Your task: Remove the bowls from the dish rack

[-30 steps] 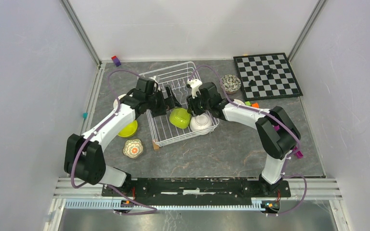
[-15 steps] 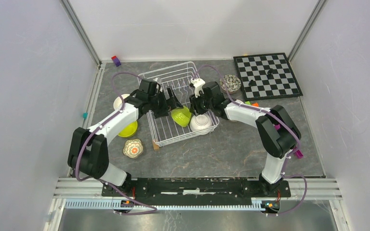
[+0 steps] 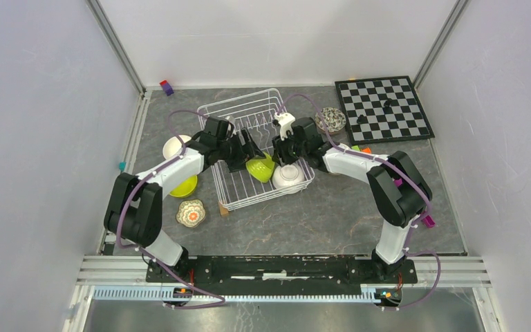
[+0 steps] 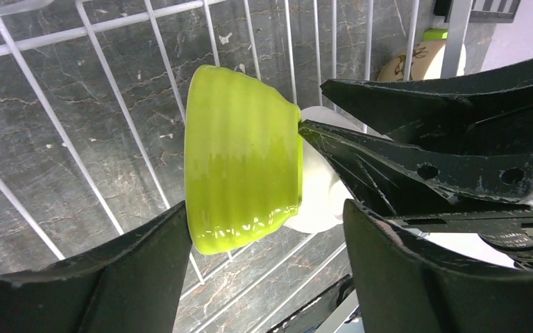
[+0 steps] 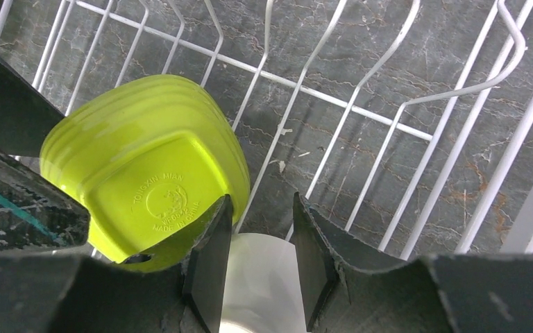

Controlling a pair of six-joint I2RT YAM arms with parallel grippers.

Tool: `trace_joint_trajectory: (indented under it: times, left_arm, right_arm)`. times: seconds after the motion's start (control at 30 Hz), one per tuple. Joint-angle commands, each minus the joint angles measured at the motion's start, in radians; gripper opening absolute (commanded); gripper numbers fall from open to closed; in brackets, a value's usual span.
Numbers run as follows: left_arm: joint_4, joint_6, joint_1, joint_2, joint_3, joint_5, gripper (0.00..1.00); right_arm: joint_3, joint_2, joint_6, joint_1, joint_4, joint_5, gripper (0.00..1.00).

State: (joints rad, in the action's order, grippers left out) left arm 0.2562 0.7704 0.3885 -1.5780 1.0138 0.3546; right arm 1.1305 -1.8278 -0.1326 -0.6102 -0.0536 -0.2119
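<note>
The lime green bowl (image 4: 243, 159) lies on its side in the dish rack (image 3: 242, 117), between the spread fingers of our released left hand (image 4: 267, 208), its rim touching one finger. Our right hand (image 5: 260, 208), fingers partly open, touches the bowl's foot; we cannot tell whether it pinches anything. A white bowl (image 4: 317, 198) sits just beyond its fingertips.

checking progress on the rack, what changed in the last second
The left gripper slid right, deeper into the dish rack, and now straddles the lime green bowl, jaws open. That bowl looks tipped a little further on edge. The right gripper barely shifted. The white bowl and the bowls outside the rack stayed put.
</note>
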Motion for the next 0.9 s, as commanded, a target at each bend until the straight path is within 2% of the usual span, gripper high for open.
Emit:
trace_joint_trajectory:
  times: [0.0,0.1,0.3,0.47,0.7,0.87]
  left_arm:
    - [-0.093,0.055,0.006,-0.005,-0.021,0.052,0.78]
    - [-0.127,0.067,0.005,-0.008,-0.028,0.067,0.7]
    - [-0.153,0.064,0.011,-0.03,-0.021,0.08,0.65]
    - [-0.23,0.104,0.013,-0.064,-0.023,0.146,0.52]
    - [-0.291,0.114,0.012,-0.059,-0.026,0.132,0.49]
    - [-0.353,0.141,0.013,-0.072,-0.03,0.175,0.41]
  right_arm:
    - [-0.028,-0.012,0.016,0.0,0.006,-0.021,0.44]
    - [-0.03,0.0,0.018,0.005,0.012,-0.01,0.45]
    - [-0.046,0.046,0.021,0.011,0.008,0.021,0.48]
    - [-0.057,0.08,0.02,0.013,-0.002,0.026,0.49]
    - [-0.059,0.106,0.026,0.013,0.002,0.031,0.51]
    - [-0.069,0.127,0.026,0.012,-0.014,0.029,0.56]
